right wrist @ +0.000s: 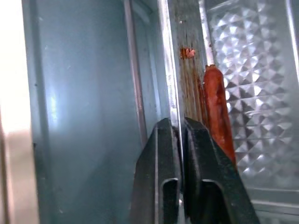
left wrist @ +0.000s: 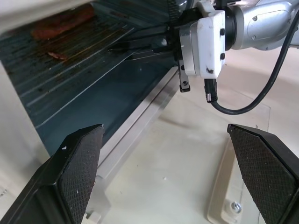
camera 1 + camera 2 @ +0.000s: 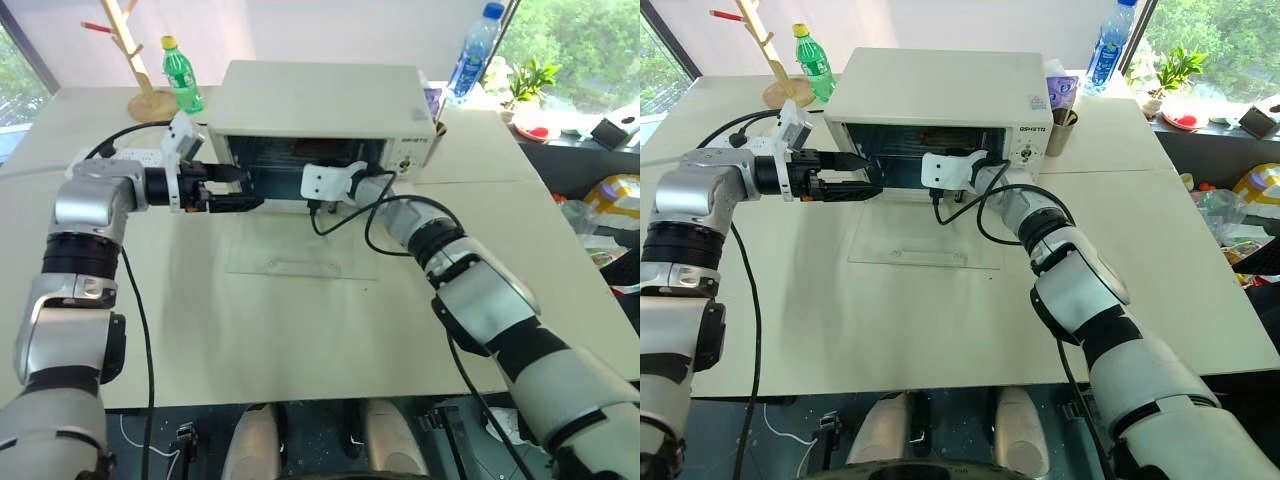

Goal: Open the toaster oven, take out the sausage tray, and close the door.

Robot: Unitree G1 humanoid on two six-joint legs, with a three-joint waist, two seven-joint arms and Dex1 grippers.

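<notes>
Silver sausage tray [image 1: 187, 84]: one, its rim clenched by my right gripper [image 1: 181, 140]. Left gripper [image 2: 163, 172] released, just beside the toaster oven [image 3: 320, 100] mouth; I see the door [image 3: 925, 245] flat on the table.

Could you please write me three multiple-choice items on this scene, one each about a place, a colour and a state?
1. Where does the green bottle stand?
A. left of the toaster oven
B. on top of it
C. inside it

2. What colour is the blue bottle's cap?
A. yellow
B. blue
C. red

3. How is the door?
A. shut
B. folded down flat
C. half open

Key: 1 A, it stands by the wooden rack; 2 B, the cap is blue; 3 B, the glass lies on the table while the right tool pinches the sausage tray rim.
</notes>
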